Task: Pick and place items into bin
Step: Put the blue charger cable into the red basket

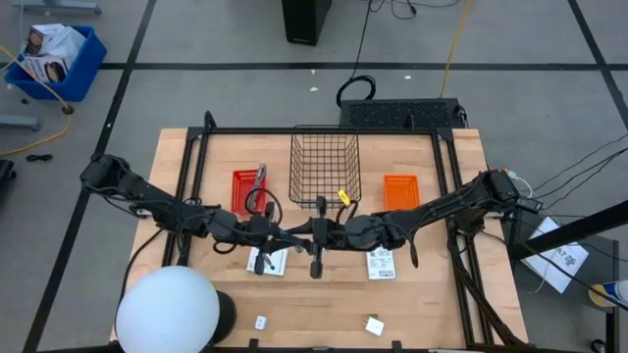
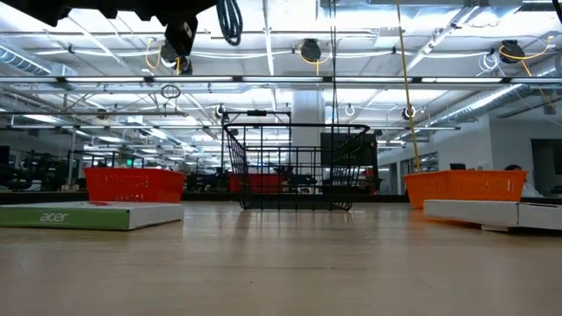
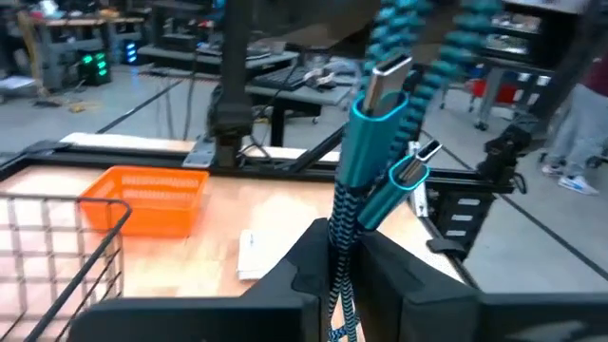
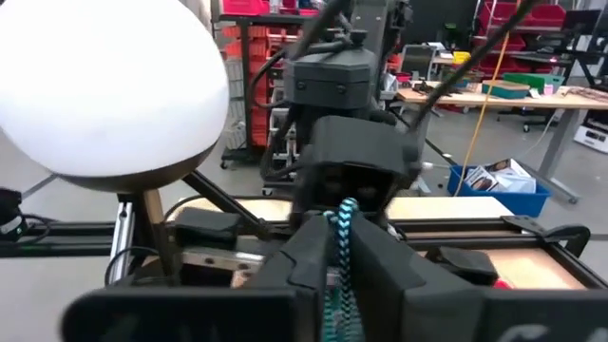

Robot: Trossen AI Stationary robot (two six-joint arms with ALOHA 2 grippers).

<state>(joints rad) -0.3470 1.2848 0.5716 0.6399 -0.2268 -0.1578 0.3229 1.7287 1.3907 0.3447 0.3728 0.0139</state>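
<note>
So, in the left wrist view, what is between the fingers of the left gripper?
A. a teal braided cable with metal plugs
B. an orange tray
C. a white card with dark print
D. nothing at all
A: the teal braided cable rises from between the fingers of the left gripper, with two metal plugs at its free end.

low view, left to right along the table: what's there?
Acer box → red basket → black wire basket → orange basket → flat white box.
</note>
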